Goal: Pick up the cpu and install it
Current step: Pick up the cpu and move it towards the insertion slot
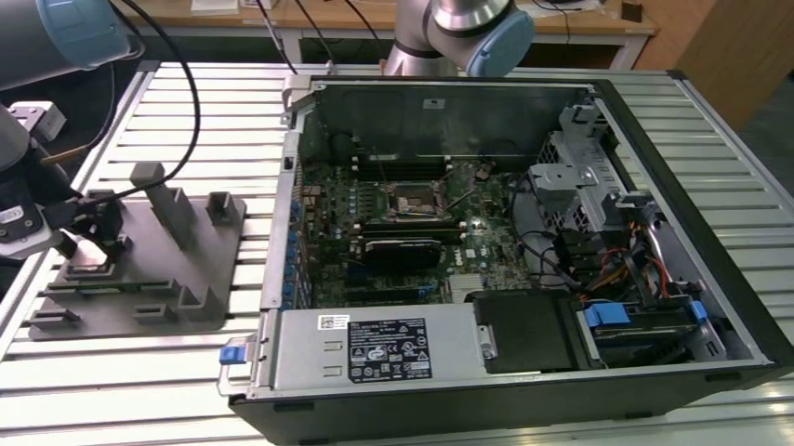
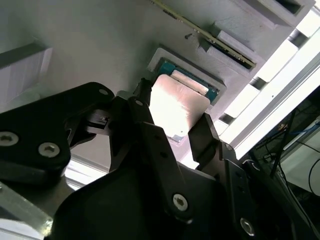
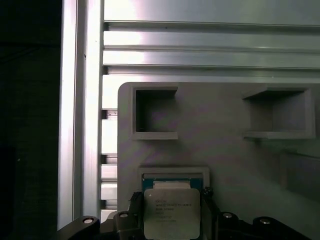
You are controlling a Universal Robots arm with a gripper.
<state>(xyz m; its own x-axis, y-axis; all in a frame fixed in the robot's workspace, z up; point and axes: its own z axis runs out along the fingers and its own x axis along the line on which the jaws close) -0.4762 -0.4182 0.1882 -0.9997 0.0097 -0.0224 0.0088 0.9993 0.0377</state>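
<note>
On the exterior view's left, the arm's gripper (image 1: 93,240) hangs low over a grey fixture plate (image 1: 186,269) on the slatted metal desk (image 1: 149,381). It is well apart from the open computer case (image 1: 645,177) on the exterior view's right, where we see the motherboard (image 1: 372,223) and its black socket frame (image 1: 416,200).

In the second wrist view, the gripper (image 2: 175,120) has its black fingers (image 2: 145,120) on either side of the cpu (image 2: 180,102), closed against two opposite edges. The chip's pale metal top faces the camera, and it sits at a shallow square pocket (image 2: 160,57) of the fixture plate (image 2: 100,45).

In the first wrist view, we find the cpu (image 3: 172,212) within that raised-rim pocket (image 3: 172,171), with a strip of green board along one edge. The gripper (image 3: 172,210) is clamped on the cpu's two flanks. Two deeper square recesses (image 3: 155,112) lie beyond on the plate, with the desk (image 3: 200,50) slats past them.
</note>
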